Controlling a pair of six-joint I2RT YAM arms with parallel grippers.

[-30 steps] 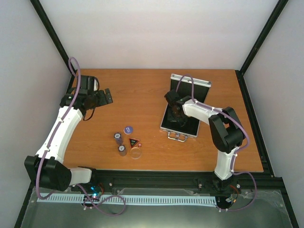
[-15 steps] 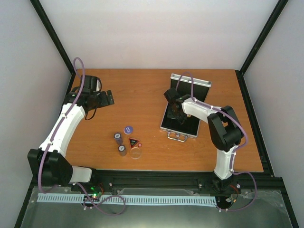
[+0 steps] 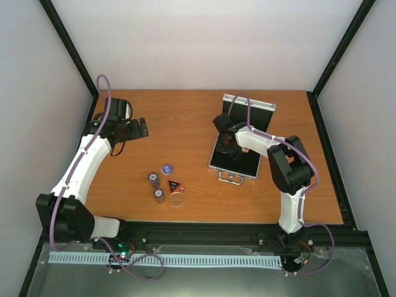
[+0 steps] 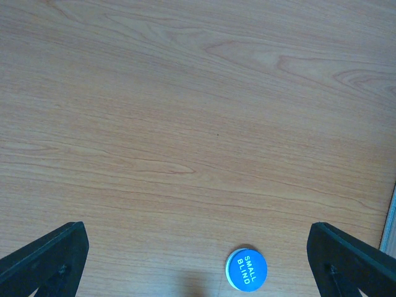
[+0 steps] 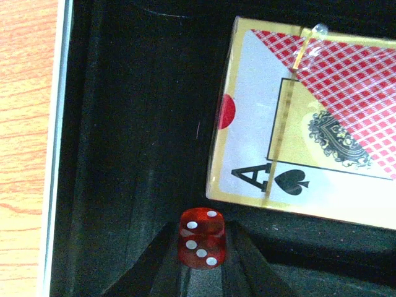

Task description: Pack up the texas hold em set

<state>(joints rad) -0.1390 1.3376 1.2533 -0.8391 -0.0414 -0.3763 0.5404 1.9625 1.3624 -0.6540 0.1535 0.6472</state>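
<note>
- Right wrist view: the right gripper [image 5: 202, 238] is clamped on a translucent red die [image 5: 201, 245] with white pips, held over the black lining of the case [image 5: 136, 124].
- Just beside the die, the card box [image 5: 309, 117] lies inside the case. It has a red check pattern and gold borders, and a large "A" beside a black spade can be read on it.
- Left wrist view: the left gripper [image 4: 197, 247] has its fingers spread wide apart with nothing between them. Below it, a blue token [image 4: 246, 268] printed "SMALL BLIND" lies on the wooden table [image 4: 185, 93].
- Top external view: the case stands open at the right. Two dark chip stacks [image 3: 154, 180], a triangular token [image 3: 174, 185] and a clear token [image 3: 177, 199] are clustered near the middle front, well apart from the case.
</note>
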